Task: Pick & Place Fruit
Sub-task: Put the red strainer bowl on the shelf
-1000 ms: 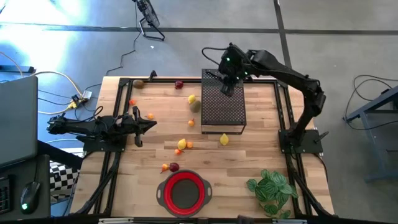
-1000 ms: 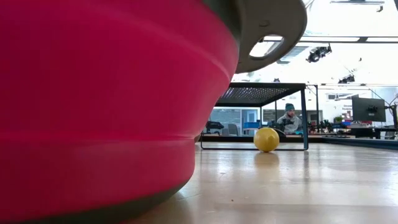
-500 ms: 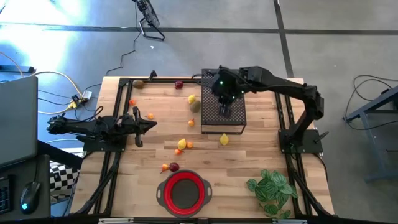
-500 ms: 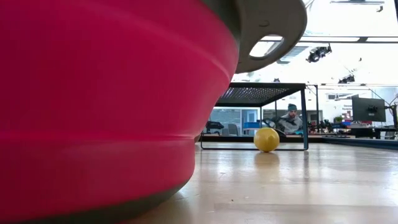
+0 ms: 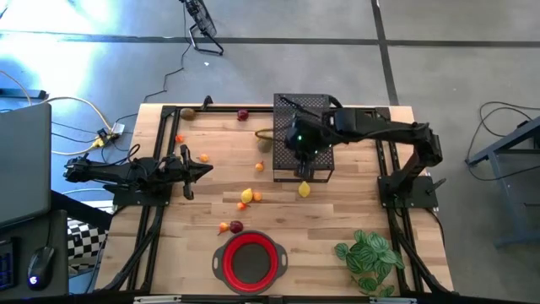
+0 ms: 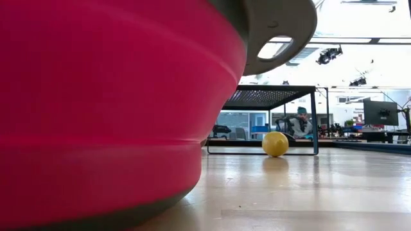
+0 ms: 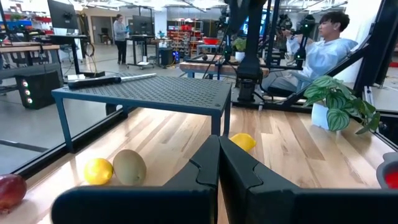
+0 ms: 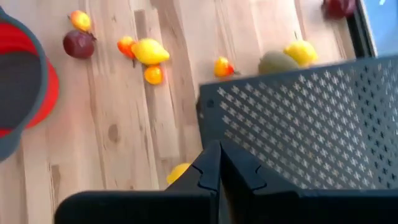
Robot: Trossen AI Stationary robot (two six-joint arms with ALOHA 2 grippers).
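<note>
Small fruit lie scattered on the wooden table: a yellow one just before the black mesh stand, a yellow and orange cluster, and a dark red one near the red bowl. My right gripper hangs shut and empty above the stand's near edge, slanting down, with the yellow fruit below it. My left gripper rests shut and empty at the table's left, level, facing a yellow and a brownish-green fruit.
A knife lies on the stand's top. A green leafy plant stands at the near right corner. More fruit sit along the far edge. The bowl fills the low view. People sit beyond the table.
My right gripper has swung from the stand's far end across its top toward the table's near edge and now hangs over the stand's near edge. The fruit and the left arm have stayed where they were.
</note>
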